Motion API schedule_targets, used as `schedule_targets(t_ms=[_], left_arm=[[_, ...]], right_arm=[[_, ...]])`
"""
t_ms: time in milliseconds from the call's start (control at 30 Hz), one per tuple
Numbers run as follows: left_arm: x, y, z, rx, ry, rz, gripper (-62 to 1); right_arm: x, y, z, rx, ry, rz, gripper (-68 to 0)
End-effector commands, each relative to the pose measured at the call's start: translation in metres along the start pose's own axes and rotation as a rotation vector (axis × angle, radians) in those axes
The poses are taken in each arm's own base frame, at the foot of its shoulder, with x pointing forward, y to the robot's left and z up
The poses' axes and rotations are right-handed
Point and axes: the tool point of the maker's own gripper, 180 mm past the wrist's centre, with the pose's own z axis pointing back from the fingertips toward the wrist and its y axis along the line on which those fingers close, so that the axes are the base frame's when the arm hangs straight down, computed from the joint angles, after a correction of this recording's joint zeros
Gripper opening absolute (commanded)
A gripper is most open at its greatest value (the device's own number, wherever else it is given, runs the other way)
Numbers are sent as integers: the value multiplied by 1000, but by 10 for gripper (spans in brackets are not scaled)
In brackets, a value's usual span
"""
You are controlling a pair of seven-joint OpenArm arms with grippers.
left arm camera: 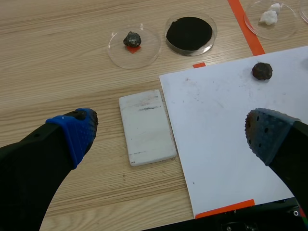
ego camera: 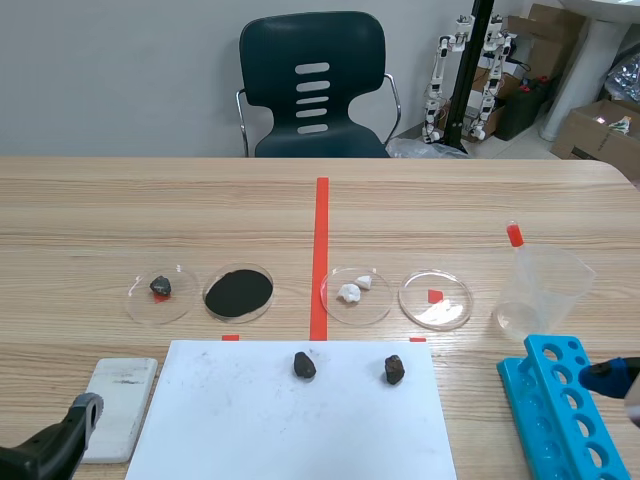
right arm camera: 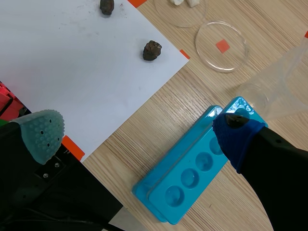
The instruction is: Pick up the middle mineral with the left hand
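On the white sheet (ego camera: 250,420), near its far edge, the middle mineral (ego camera: 304,365) lies free between a dish-held stone (ego camera: 160,287) and a third stone (ego camera: 394,370). Left gripper (left arm camera: 171,127): jaws spread wide, near a white slab (left arm camera: 146,126), well short of the target. Right gripper (right arm camera: 139,134): likewise spread. Risk: off-centre closure could roll the small, rounded stone across smooth paper; similar neighbours invite a mistaken pick.

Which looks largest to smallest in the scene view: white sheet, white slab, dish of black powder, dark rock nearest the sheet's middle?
1. white sheet
2. white slab
3. dish of black powder
4. dark rock
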Motion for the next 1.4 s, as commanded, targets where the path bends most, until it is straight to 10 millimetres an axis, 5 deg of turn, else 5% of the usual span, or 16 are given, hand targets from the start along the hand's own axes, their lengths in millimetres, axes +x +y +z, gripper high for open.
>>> schedule_targets(t_ms=[0,1067,1367], left_arm=[[8,-1,-1,-4,-28,5,14],[4,1,-1,8,-8,6,14],[20,7,-15,21,-49,-8,14]], right_arm=[[11,-5,0,-13,-36,10,-19],[11,-5,0,-13,-36,10,-19],[11,-5,0,-13,-36,10,-19]])
